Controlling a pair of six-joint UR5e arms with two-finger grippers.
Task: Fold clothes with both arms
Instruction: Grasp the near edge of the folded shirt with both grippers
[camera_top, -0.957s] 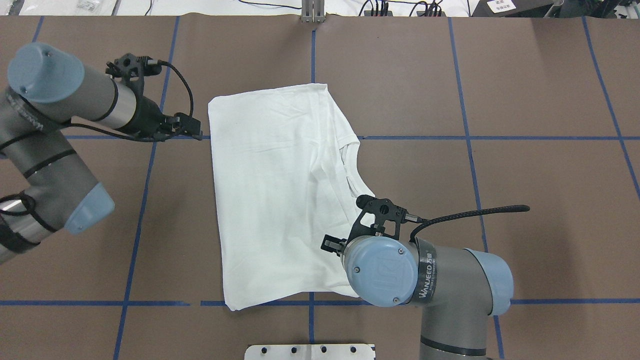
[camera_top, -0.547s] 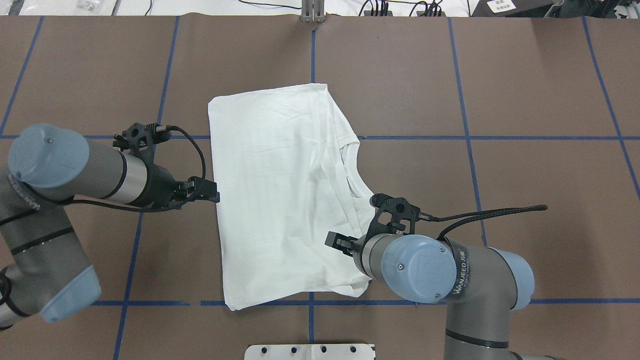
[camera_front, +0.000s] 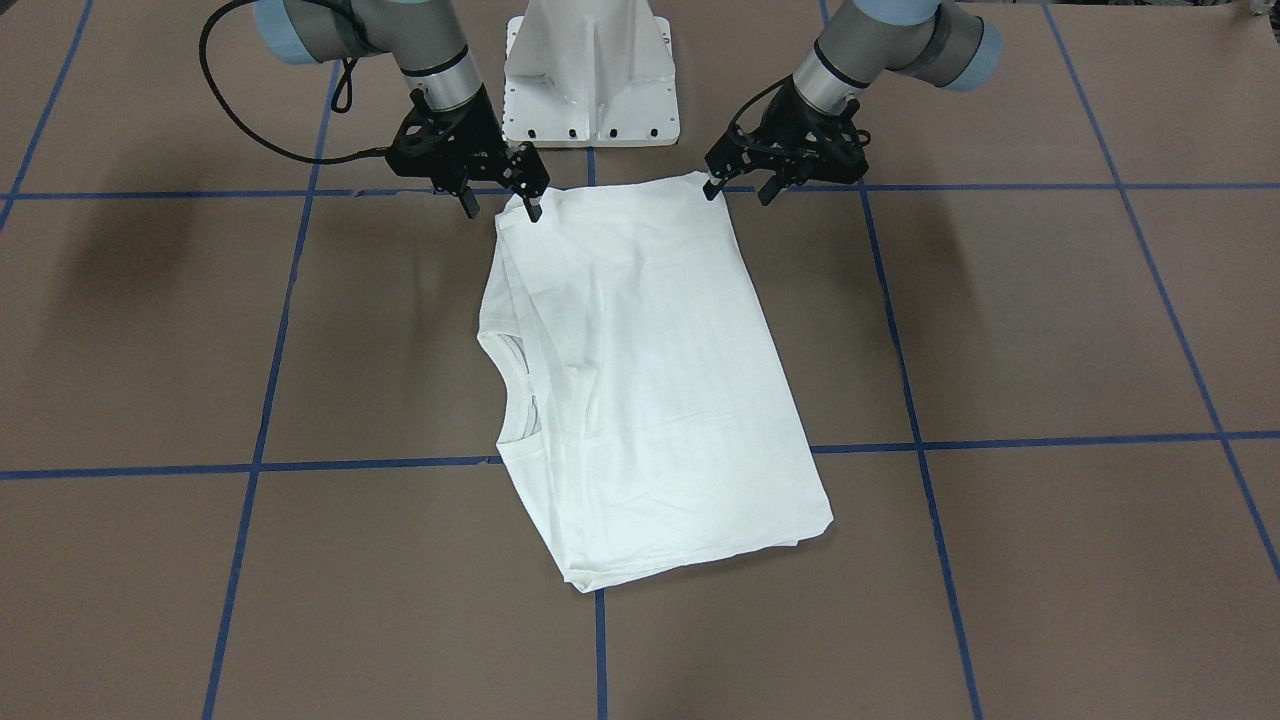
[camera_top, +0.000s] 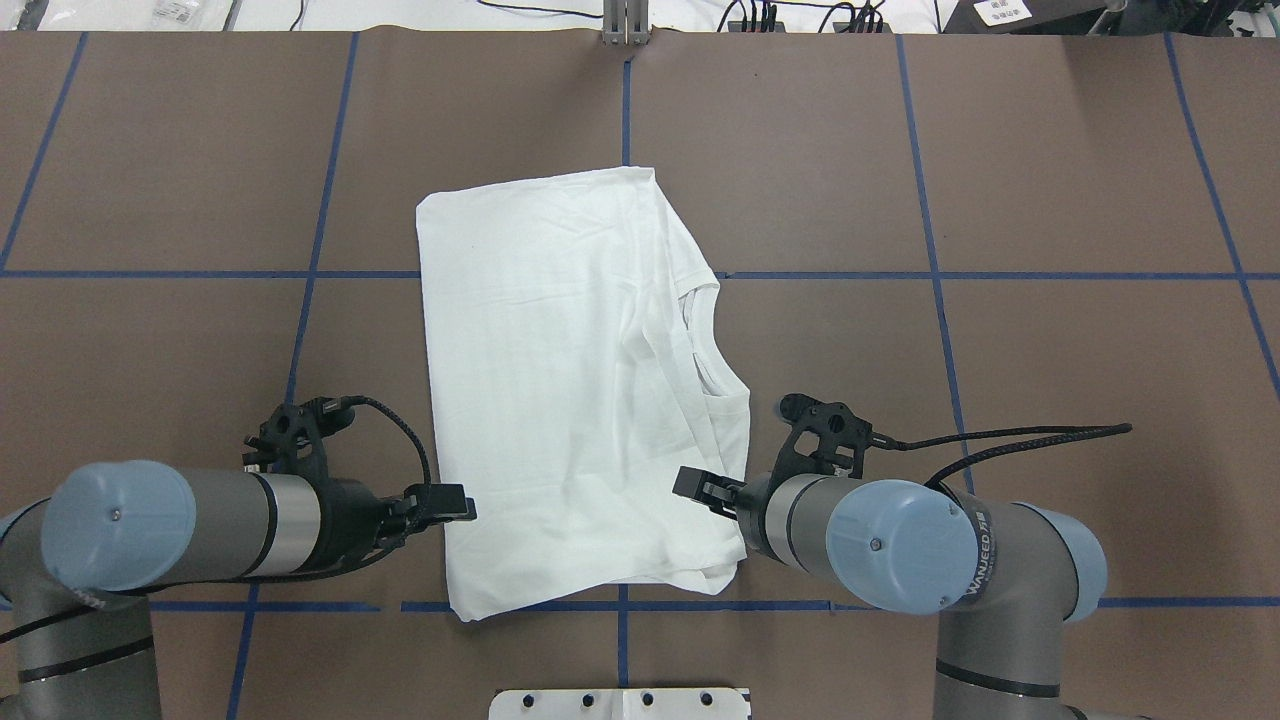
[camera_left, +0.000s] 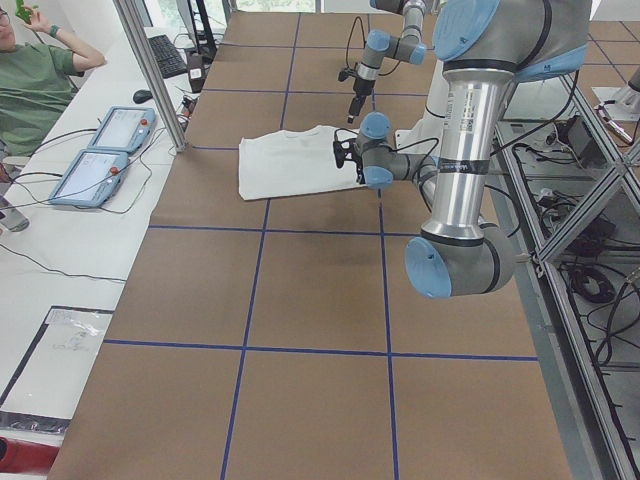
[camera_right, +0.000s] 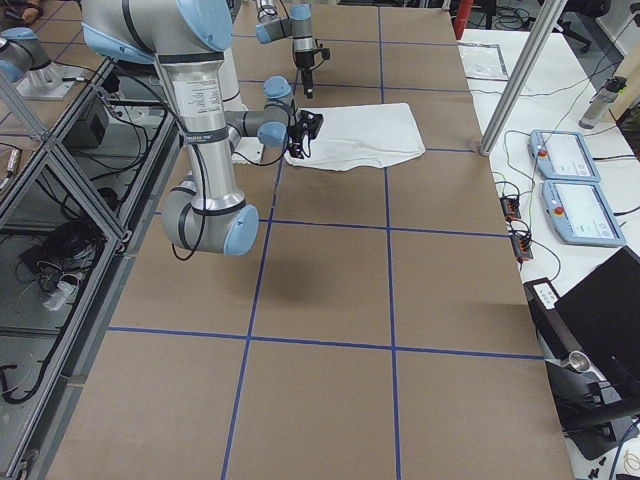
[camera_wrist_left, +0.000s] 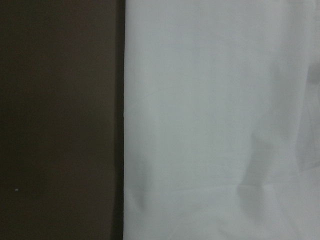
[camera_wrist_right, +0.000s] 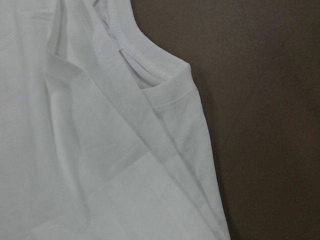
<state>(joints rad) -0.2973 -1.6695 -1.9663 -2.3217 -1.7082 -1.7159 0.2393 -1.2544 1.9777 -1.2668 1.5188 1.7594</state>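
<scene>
- Broadly, we are judging the task as partly done. The white T-shirt (camera_top: 560, 400) is lying as a narrow, many-layered rectangle midway along the surface (camera_top: 1000, 150), nearer its robot-side edge. The sleeves are tucked out of sight and the collar (camera_top: 705, 340) is showing on the long edge at the right arm's side.
- We are reading the crosswise fold as not yet made: the shirt's full length is lying flat.
- The left gripper (camera_front: 738, 192) is hanging over one robot-side corner of the shirt, its jaws apart and holding nothing.
- The right gripper (camera_front: 500, 208) is spread over the other corner, one finger above the cloth and one off it.
- Around them, the white pedestal base (camera_front: 590, 70) is standing just behind both grippers. We are expecting the loose stacked layers at the right-hand corner to be the likely snag.
- Beyond the surface's far edge, a seated person (camera_left: 30, 80) is in view.
</scene>
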